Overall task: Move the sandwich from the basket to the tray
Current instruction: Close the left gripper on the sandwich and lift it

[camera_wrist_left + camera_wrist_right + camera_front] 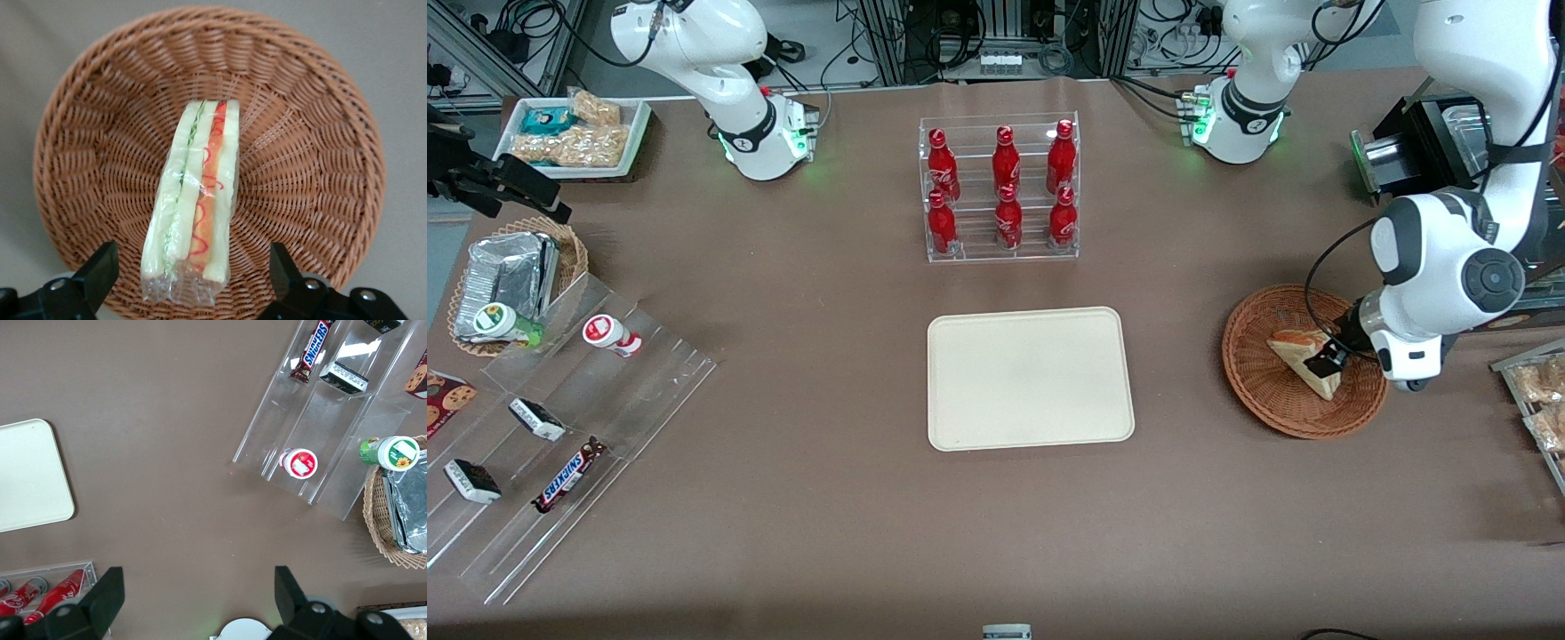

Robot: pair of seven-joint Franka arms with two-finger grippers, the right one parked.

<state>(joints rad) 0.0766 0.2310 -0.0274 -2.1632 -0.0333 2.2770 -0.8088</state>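
Observation:
The sandwich (1294, 345), a wrapped white-bread wedge with red-orange and green filling, lies in the reddish-brown wicker basket (1263, 391) toward the working arm's end of the table. My left gripper (1325, 360) hovers low over the sandwich's end nearer the front camera. In the left wrist view the gripper (192, 280) is open. Its black fingers (100, 273) stand either side of the sandwich (197, 200) with a gap on each side, above the basket (313, 167). The cream-beige tray (1030, 378) lies flat and bare at the table's middle.
A clear shelf of red cola bottles (1000, 191) stands farther from the front camera than the tray. A stepped acrylic shelf with snacks (560, 427), a small wicker basket with a foil pack (511, 276) and a white snack tray (574, 133) lie toward the parked arm's end. Snack packs (1538, 391) sit beside the basket.

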